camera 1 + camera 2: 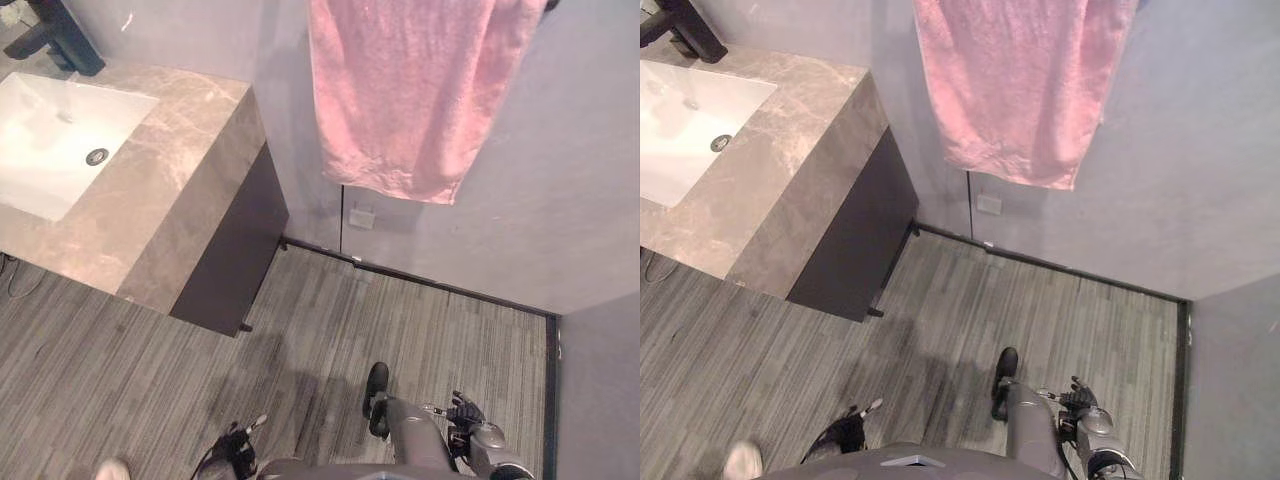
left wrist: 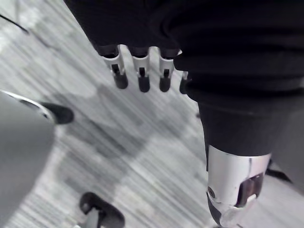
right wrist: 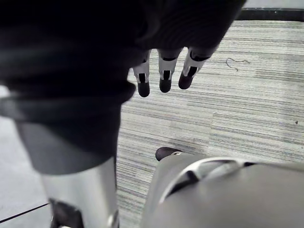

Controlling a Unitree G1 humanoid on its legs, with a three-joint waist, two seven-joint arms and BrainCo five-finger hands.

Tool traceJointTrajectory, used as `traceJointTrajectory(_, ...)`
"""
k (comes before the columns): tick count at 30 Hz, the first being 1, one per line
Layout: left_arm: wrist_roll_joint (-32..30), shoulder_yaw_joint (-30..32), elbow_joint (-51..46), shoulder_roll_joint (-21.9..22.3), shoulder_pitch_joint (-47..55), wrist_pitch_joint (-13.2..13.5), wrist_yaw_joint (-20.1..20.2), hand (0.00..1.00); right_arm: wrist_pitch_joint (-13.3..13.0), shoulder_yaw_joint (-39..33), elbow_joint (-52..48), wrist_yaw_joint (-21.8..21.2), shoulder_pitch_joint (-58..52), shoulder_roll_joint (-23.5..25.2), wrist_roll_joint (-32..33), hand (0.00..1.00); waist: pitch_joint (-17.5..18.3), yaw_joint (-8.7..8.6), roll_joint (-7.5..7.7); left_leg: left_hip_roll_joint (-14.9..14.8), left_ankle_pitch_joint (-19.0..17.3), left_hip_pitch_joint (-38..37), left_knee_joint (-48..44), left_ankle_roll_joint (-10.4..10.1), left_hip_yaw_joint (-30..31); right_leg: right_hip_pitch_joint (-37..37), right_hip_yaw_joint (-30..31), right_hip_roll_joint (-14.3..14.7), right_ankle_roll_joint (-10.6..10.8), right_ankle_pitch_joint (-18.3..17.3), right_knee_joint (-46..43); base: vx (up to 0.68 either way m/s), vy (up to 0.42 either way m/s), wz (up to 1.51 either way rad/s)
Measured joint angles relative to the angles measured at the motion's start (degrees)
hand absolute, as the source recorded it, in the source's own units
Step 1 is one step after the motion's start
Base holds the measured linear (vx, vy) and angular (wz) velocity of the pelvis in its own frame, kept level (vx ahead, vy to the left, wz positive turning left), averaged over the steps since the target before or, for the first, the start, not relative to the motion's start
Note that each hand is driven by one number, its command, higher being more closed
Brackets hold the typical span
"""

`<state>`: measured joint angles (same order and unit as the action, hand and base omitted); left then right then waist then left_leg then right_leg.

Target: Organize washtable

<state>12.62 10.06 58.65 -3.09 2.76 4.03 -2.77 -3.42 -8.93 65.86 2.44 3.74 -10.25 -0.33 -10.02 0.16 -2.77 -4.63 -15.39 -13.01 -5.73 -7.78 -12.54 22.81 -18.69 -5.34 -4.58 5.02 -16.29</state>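
Nearest the lens, the left hand (image 2: 142, 78) and the right hand (image 3: 165, 78) hang low over the grey plank floor (image 1: 350, 320), fingers straight and relaxed, nothing held. The washtable (image 1: 170, 170) stands well apart, ahead to the left. Its thick top is veined brown stone and holds a white rectangular basin (image 1: 50, 140) with a round metal drain (image 1: 97, 156). A black faucet (image 1: 60, 35) stands behind the basin and a dark cabinet (image 1: 230, 250) sits beneath. No loose items are seen on the visible part of the top. A pink towel (image 1: 405, 90) hangs against the grey wall, beside the unit. Judged: the towel is light, limp terry that will sag and slide, so it is best pinched at the lower hem or a corner. The stone and basin look hard, smooth and likely slippery when wet.
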Motion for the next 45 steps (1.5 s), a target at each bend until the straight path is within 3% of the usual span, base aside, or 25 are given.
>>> traceJointTrajectory(2,-0.9,-3.4,-0.5,-0.6,-1.6,1.1,0.3,0.0,-0.2,0.3,-0.4,-0.1,-0.7,0.2,-1.0,0.0,-1.0,-0.76,1.81,3.0,0.4,-0.3,-2.1,1.0,2.5,-0.1,7.7,-2.4,4.3,3.1,-2.6,-0.28,0.208,0.32)
traceJointTrajectory(3,-1.5,-3.3,-0.3,-0.6,-1.9,1.1,0.5,0.0,-0.1,0.3,-0.5,0.0,-0.6,0.1,-1.0,0.0,-1.0,-0.62,1.89,3.3,0.6,0.1,-2.7,1.7,2.7,-0.1,10.8,-2.3,6.6,4.7,-2.2,-0.17,0.326,0.28)
traceJointTrajectory(4,-2.2,-3.2,0.0,-0.6,-1.9,1.0,0.7,0.0,0.0,0.3,-0.7,-0.1,-0.2,0.1,-0.9,0.0,-1.0,-0.68,1.18,3.0,0.2,0.9,-3.6,3.2,3.5,-0.1,17.5,-1.6,7.9,3.7,-4.3,0.19,0.377,0.72)
traceJointTrajectory(5,-3.0,-3.1,0.2,-0.6,-2.0,1.0,0.8,0.0,0.0,-0.1,-0.6,-0.1,-0.9,0.4,-0.9,0.0,-1.1,-1.16,1.29,3.2,-0.4,1.6,-3.9,4.4,6.3,0.1,21.6,-2.1,7.8,-3.7,-13.5,0.37,0.305,1.1)
traceJointTrajectory(6,-3.0,-3.1,0.4,-0.8,-2.0,1.0,0.9,0.0,0.2,-0.4,-0.5,-0.1,-1.2,0.5,-0.9,0.0,-1.1,-1.33,1.46,3.3,-0.4,2.3,-3.6,4.4,8.1,-0.3,22.4,-2.6,7.3,-7.3,-17.9,0.62,0.11,2.03)
traceJointTrajectory(7,-3.8,-3.0,1.9,-1.3,-2.1,0.8,0.9,0.0,0.9,-1.4,0.1,-0.1,-2.0,0.9,-0.9,0.0,-1.0,-1.18,2.25,3.6,0.0,2.9,-3.1,4.6,12.2,-3.5,22.8,-4.1,8.0,-13.6,-23.8,0.42,-0.039,1.71)
traceJointTrajectory(8,-4.3,-2.4,2.5,-1.5,-1.5,0.4,0.8,0.0,1.3,-1.7,0.2,-0.1,-2.3,1.0,-0.9,0.0,-0.8,-0.7,2.88,3.9,0.6,3.0,-3.0,4.4,13.6,-5.3,23.0,-4.3,8.7,-14.8,-22.8,0.37,-0.103,1.58)
traceJointTrajectory(10,-4.5,1.9,2.6,-1.6,0.7,-0.2,0.4,0.0,1.0,-2.7,0.2,-0.1,-2.0,1.4,-0.9,0.0,0.0,0.8,3.28,3.7,1.4,5.1,-3.0,4.0,15.8,-10.6,22.7,-4.1,11.4,-16.3,-12.1,0.17,-0.147,0.53)
traceJointTrajectory(11,-5.5,1.9,4.4,-0.7,2.0,-0.9,0.1,0.0,1.3,-2.9,0.4,-0.2,0.2,0.8,-0.9,0.0,1.4,2.17,-0.08,0.7,2.7,7.9,-2.7,3.4,16.1,-11.5,22.4,-2.1,12.4,-15.9,-8.8,0.26,-0.108,0.34)
traceJointTrajectory(12,-5.9,2.0,4.9,-0.6,2.4,-1.2,0.0,0.0,1.3,-2.8,0.3,-0.3,0.4,0.9,-0.9,0.0,1.9,2.07,-0.18,0.4,3.7,8.9,-2.4,2.9,16.9,-10.8,22.5,-1.9,12.1,-17.0,-13.8,0.43,-0.121,0.6)
traceJointTrajectory(13,-6.2,2.2,4.9,-1.5,3.6,-1.3,-0.2,0.0,1.3,-1.9,0.3,-0.3,-0.2,1.5,-0.9,0.0,2.9,1.99,2.9,2.1,5.9,9.2,-0.7,2.1,18.8,-11.8,22.1,-3.5,13.1,-20.1,-15.5,0.39,-0.082,0.63)
traceJointTrajectory(14,-6.2,2.3,4.7,-2.0,3.8,-1.1,-0.3,0.0,1.3,-1.6,0.3,-0.3,-0.1,1.8,-0.9,0.0,3.5,2.6,3.76,2.6,6.4,10.3,-0.5,1.6,19.2,-12.3,22.0,-4.0,12.2,-21.8,-12.3,0.32,-0.135,0.51)
traceJointTrajectory(16,-6.2,2.4,6.7,-1.8,3.6,-1.4,-0.4,0.0,0.9,-0.2,-0.7,0.0,1.6,1.4,-0.9,0.0,3.5,2.95,1.76,0.3,8.0,15.2,-2.6,0.0,19.9,-12.4,20.0,-1.7,10.5,-18.8,-7.0,0.17,-0.104,0.35)
traceJointTrajectory(21,-6.4,-0.2,6.5,-2.7,1.8,-1.0,-0.2,0.0,-1.0,5.1,-1.9,0.2,1.8,2.0,-0.9,0.0,0.3,3.5,0.67,-3.8,10.1,19.0,-4.4,-3.0,24.1,-13.7,14.8,2.3,7.8,-16.0,-4.4,0.15,-0.093,0.44)
traceJointTrajectory(23,-6.3,-1.0,6.2,-2.7,1.8,-0.4,-0.4,0.0,-1.3,5.3,-2.3,0.3,1.6,1.8,-0.9,0.0,-1.2,3.53,0.2,-4.5,13.6,20.0,-2.8,-4.5,24.6,-14.0,12.9,3.0,7.2,-15.8,-4.0,0.15,-0.052,0.67)
traceJointTrajectory(24,-6.4,-1.0,6.2,-2.7,1.8,-0.1,-0.4,0.0,-1.2,4.8,-2.2,0.4,1.5,1.7,-1.0,0.0,-1.2,3.22,0.21,-4.5,19.3,19.2,2.6,-4.5,24.0,-14.0,12.5,3.0,6.8,-16.0,-3.4,0.13,-0.012,0.98)
traceJointTrajectory(25,-6.4,-1.0,6.4,-2.8,1.9,0.0,-0.5,0.0,-1.1,4.3,-2.2,0.5,1.4,1.9,-1.1,0.0,-1.2,2.75,0.81,-4.1,22.7,18.4,6.5,-4.1,22.4,-13.8,11.7,2.0,5.8,-15.3,-2.3,-0.01,-0.009,1.22)
traceJointTrajectory(26,-6.4,-0.5,6.4,-2.6,2.0,0.1,-0.4,0.0,-1.1,3.6,-2.1,0.8,1.1,1.3,-1.5,0.0,-1.3,2.57,0.93,-2.6,19.4,20.3,0.9,-0.4,17.3,-12.9,9.4,0.1,4.4,-14.4,-2.5,-0.1,0.014,1.04)
traceJointTrajectory(28,-6.4,-0.3,6.4,-2.6,2.4,0.0,-0.4,0.0,-1.1,3.5,-1.4,1.0,0.7,1.1,-1.5,0.0,-1.4,2.45,1.06,-0.4,12.7,22.5,-9.5,2.7,12.0,-12.9,6.9,-2.5,4.3,-14.1,-2.7,-0.19,0.042,0.91)
traceJointTrajectory(31,-7.0,1.1,6.4,-2.1,3.8,0.1,-0.4,0.0,-1.3,1.5,-0.6,1.0,-0.7,2.1,-1.5,0.0,-1.3,2.36,1.12,-0.7,4.7,21.6,-19.5,3.9,7.7,-13.0,4.8,-4.6,5.5,-12.9,-2.7,-0.14,0.153,0.49)
traceJointTrajectory(32,-7.6,1.2,6.4,-1.8,4.2,0.0,-0.4,0.0,-1.3,0.1,-0.6,1.0,-1.5,1.6,-1.4,0.0,-0.4,2.05,0.05,-0.7,3.2,20.5,-16.1,4.5,7.1,-12.8,4.8,-4.5,7.2,-12.8,-3.2,-0.09,0.232,0.28)
traceJointTrajectory(34,-7.9,1.1,6.4,-2.3,4.2,-0.1,-0.3,0.0,-1.1,-1.3,-0.4,1.1,-2.1,2.3,-1.3,0.0,0.9,1.91,1.21,1.2,4.6,20.1,-11.3,4.8,7.2,-11.7,6.8,-4.8,7.7,-12.8,-2.3,-0.05,0.155,0.35)
traceJointTrajectory(36,-9.0,0.5,6.3,-3.6,4.1,-0.1,-0.1,0.0,-0.9,-3.3,-0.3,0.8,-4.4,3.2,-0.9,0.0,3.3,0.13,2.92,4.0,9.4,17.2,-0.6,4.9,10.0,-12.8,8.9,-5.0,8.2,-12.4,2.6,0.07,0.112,0.85)
traceJointTrajectory(40,-9.6,-1.1,6.0,-4.4,4.0,0.0,0.0,0.0,-0.8,-4.9,0.0,0.9,-7.0,3.6,-0.8,0.0,4.3,-0.13,3.68,5.8,14.7,13.4,9.3,5.4,11.6,-15.0,10.4,-5.1,9.2,-11.8,5.8,0.14,0.075,0.42)
traceJointTrajectory(45,-9.6,-1.5,6.4,-4.5,4.0,0.2,-0.1,0.0,-0.5,-5.1,1.9,0.8,-6.4,3.5,-1.0,0.0,4.4,0.33,4.0,6.7,16.3,10.7,10.5,6.9,12.0,-17.6,12.0,-5.0,11.4,-9.2,7.3,0.24,0.02,0.09)
